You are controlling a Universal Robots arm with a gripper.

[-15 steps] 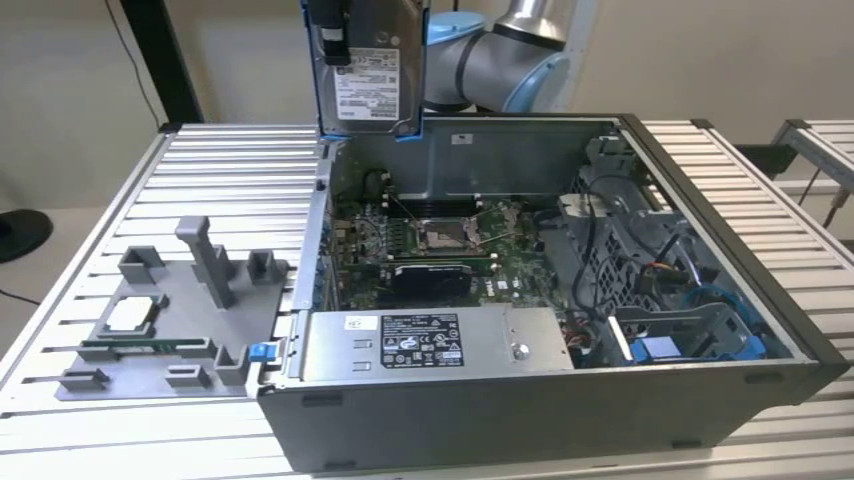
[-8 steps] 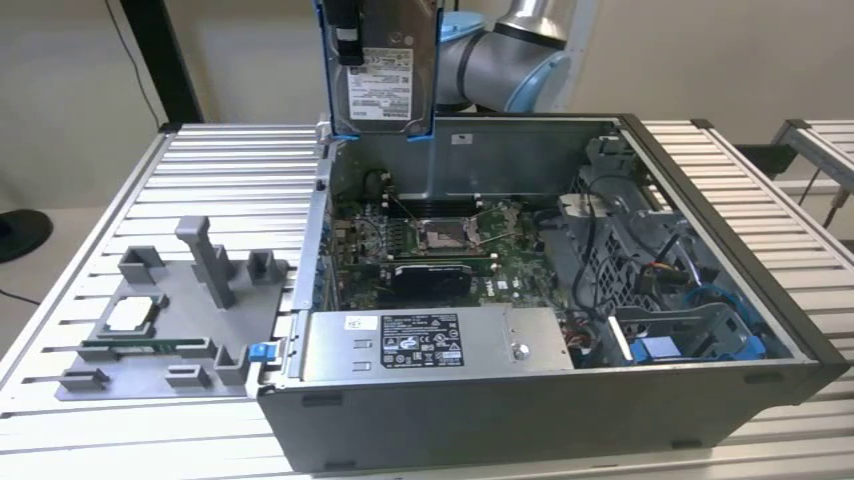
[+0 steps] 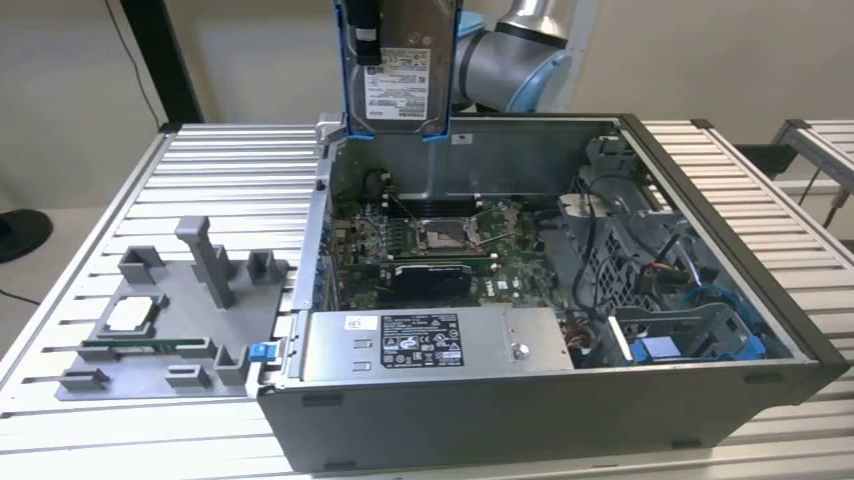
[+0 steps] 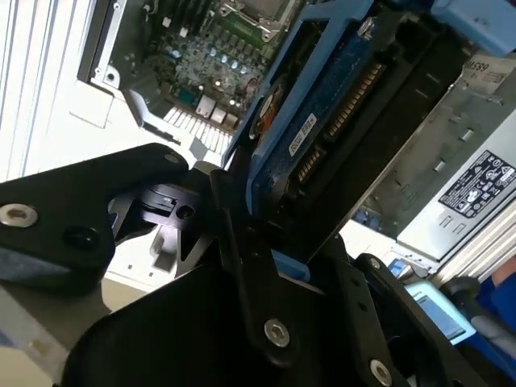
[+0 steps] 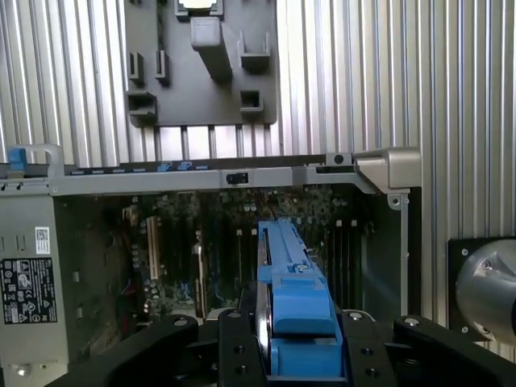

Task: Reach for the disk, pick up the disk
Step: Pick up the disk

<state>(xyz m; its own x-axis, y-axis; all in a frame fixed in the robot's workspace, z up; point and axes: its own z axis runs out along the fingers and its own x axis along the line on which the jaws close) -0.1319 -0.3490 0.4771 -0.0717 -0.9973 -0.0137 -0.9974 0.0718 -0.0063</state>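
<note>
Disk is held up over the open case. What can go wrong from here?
The jaws hold the disk by its blue frame edge; a slip would likely drop it onto the motherboard. In the exterior view its lower corners look close to the far wall of the computer case; a sideways move might clip it.

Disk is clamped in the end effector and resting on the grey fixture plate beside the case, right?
Not resting on the plate. The disk is clamped in the end effector but held in the air above the open case, as the exterior view shows.
</note>
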